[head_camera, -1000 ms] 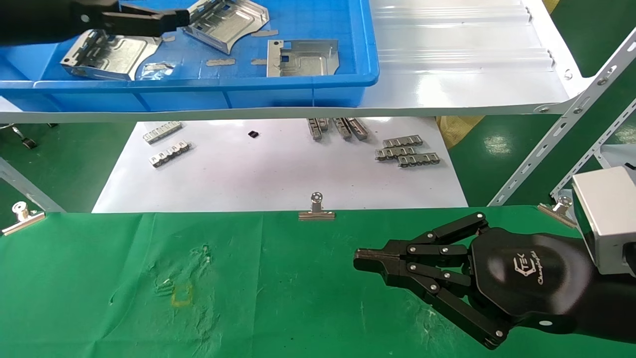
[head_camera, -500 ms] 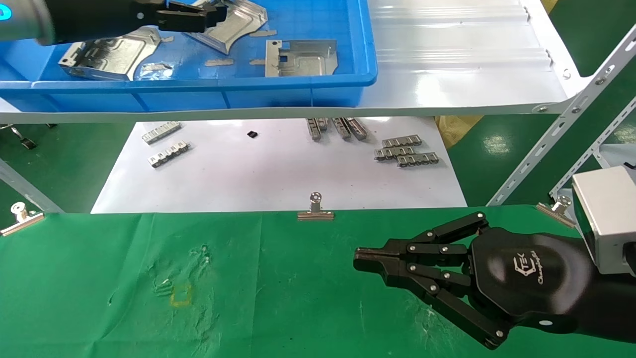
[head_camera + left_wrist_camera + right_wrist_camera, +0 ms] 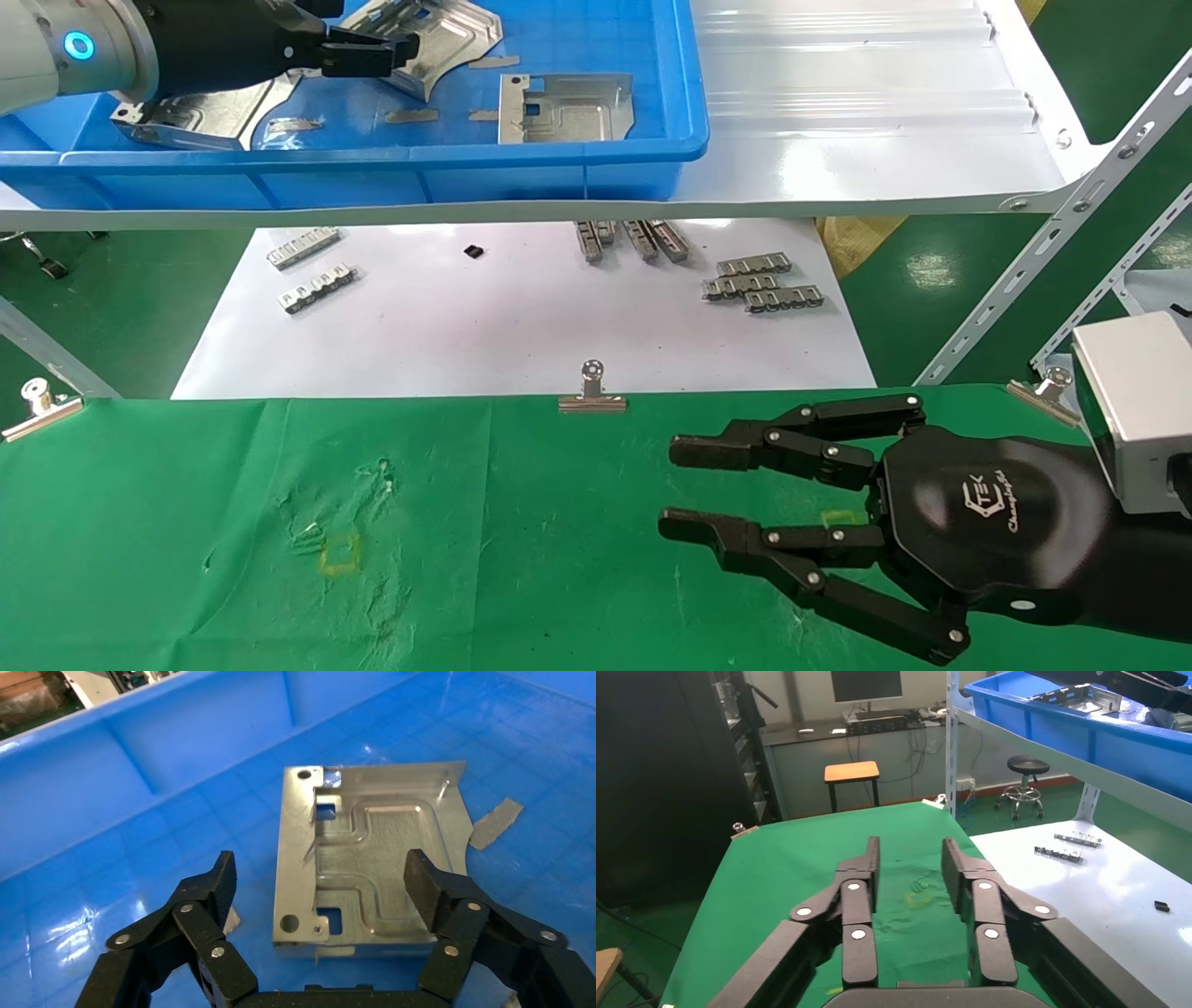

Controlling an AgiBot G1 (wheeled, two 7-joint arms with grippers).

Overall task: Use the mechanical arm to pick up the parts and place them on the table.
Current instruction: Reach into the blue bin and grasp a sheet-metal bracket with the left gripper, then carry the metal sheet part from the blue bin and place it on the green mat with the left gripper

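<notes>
Since a moment ago the right gripper (image 3: 694, 489) has spread its fingers above the table (image 3: 521, 578), holding nothing. Left gripper (image 3: 320, 881) hovers unclenched over a part (image 3: 379, 860), apparently untouched, in the blue crate (image 3: 559, 154).

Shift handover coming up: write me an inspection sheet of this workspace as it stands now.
Surface: table in wrinkled green cloth, no part on it yet.
Job's things: three parts in the blue crate; one part lies flat below the left gripper.
Clutter: slotted metal strips on the white board; binder clips on the cloth edge.
Grippers: left gripper open over the crate, holding nothing; right gripper open above the table, empty.
Cables: nothing seen near the work.
Surroundings: stools and a monitor behind.
</notes>
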